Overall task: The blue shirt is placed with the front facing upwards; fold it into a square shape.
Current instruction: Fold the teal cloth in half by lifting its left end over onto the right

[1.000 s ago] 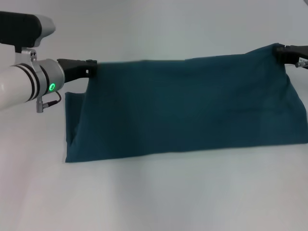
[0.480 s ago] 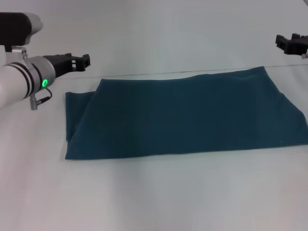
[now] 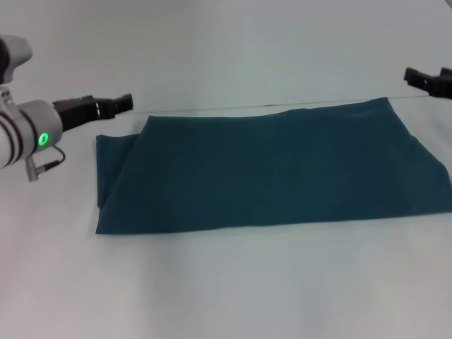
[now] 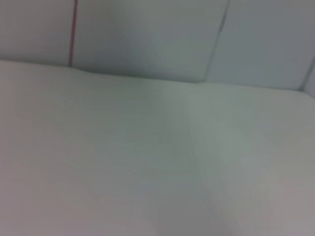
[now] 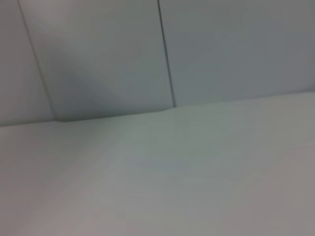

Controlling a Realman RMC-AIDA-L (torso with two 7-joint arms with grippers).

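The blue shirt [image 3: 268, 169] lies flat on the white table [image 3: 233, 282] as a long dark teal rectangle, folded over so no print shows. A narrow under layer sticks out at its left end. My left gripper [image 3: 120, 104] is open and empty, just off the shirt's far left corner and apart from the cloth. My right gripper [image 3: 427, 78] is open and empty, above and beyond the shirt's far right corner. Both wrist views show only bare table and wall, no shirt.
A thin seam line [image 3: 212, 108] runs across the table just behind the shirt's far edge. The shirt's right end reaches the edge of the head view. White wall panels [image 5: 221, 49] stand behind the table.
Both grippers let go of the shirt's far edge, which dropped flat onto the table. The left gripper drew back to the left; the right gripper stays off the far right corner.
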